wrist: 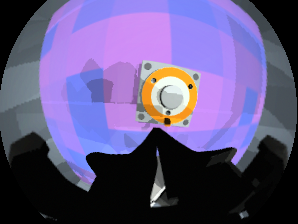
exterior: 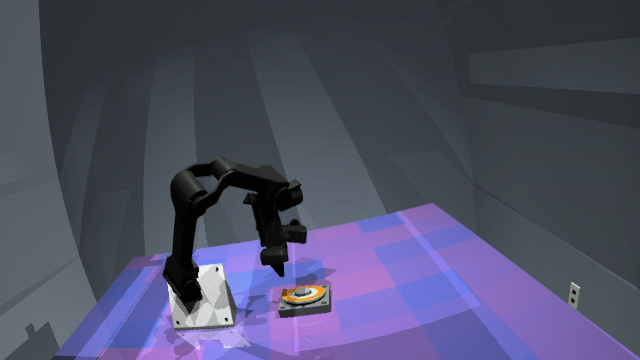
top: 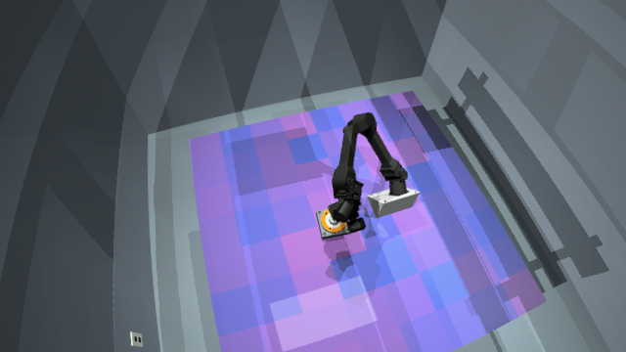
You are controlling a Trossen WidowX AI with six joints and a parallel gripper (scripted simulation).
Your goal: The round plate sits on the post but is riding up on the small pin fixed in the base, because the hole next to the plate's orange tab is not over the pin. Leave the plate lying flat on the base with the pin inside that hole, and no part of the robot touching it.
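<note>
- One black six-joint arm (exterior: 220, 200), mounted on one white wedge-shaped pedestal (exterior: 202, 300).
- One black parallel-jaw gripper (exterior: 279, 270), its two fingers closed together with nothing between them.
- One grey square base block (exterior: 305, 304), with four corner holes visible in the wrist view.
- One round plate with an orange ring (wrist: 168, 98) on that base.
- One grey central post (wrist: 169, 96) through the plate.
- One orange tab (exterior: 285, 292) at the plate's edge; the pin and the adjacent hole are too small to count.
- One purple-and-blue chequered table surface (top: 313, 293).
- One white wall socket plate (top: 136, 338) with two dark slots.
</note>
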